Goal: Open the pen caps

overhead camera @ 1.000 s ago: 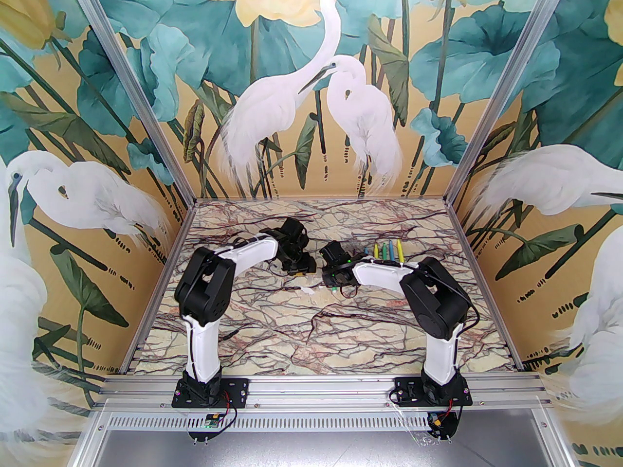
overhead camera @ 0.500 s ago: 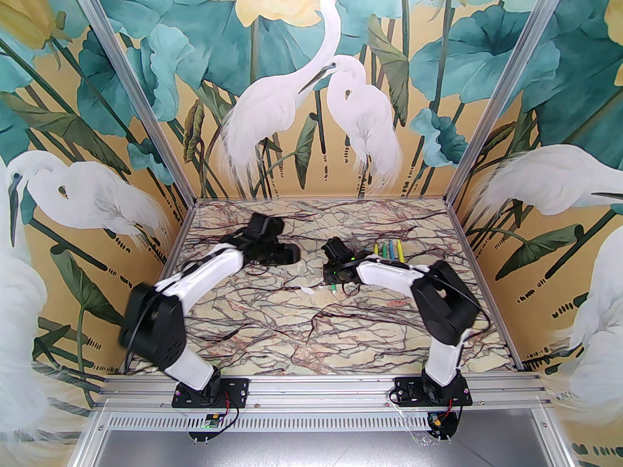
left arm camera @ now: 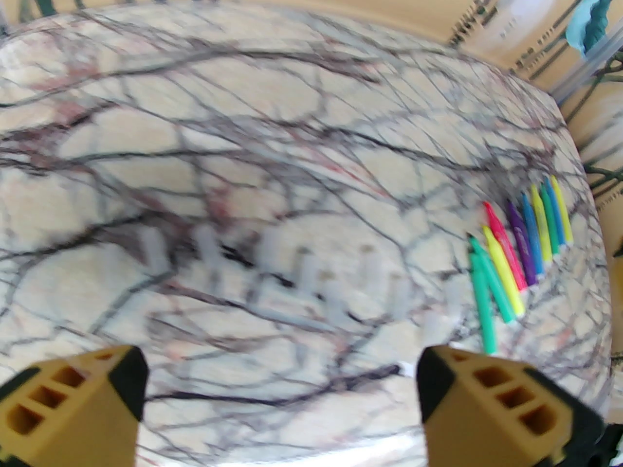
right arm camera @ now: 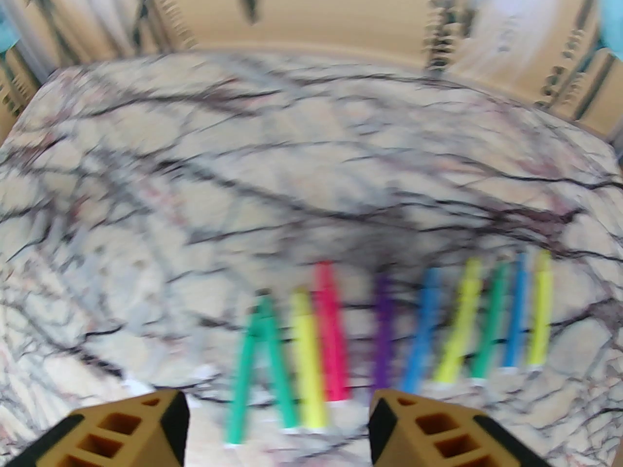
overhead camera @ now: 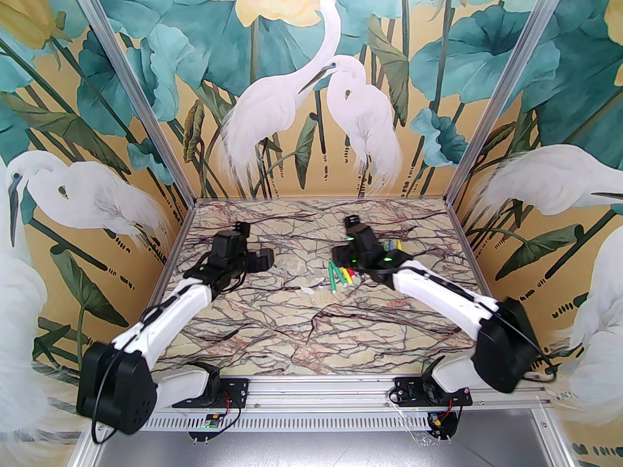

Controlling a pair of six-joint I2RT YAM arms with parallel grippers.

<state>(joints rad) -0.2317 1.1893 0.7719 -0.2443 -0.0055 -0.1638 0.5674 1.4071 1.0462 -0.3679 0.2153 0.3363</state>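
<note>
My left fingers (left arm camera: 73, 406) stand wide apart with nothing between them, low over the marbled surface (left arm camera: 272, 115). The caps (left arm camera: 311, 270) lie apart from the pens (left arm camera: 516, 256) in a loose row just ahead of that gap (too blurred for me to count). The pens themselves lie side by side, ahead and to the right of the right-hand finger. My right fingers (right arm camera: 126, 431) are parted too and empty, with the coloured pens fanned just ahead of the gap and off to its right.
</note>
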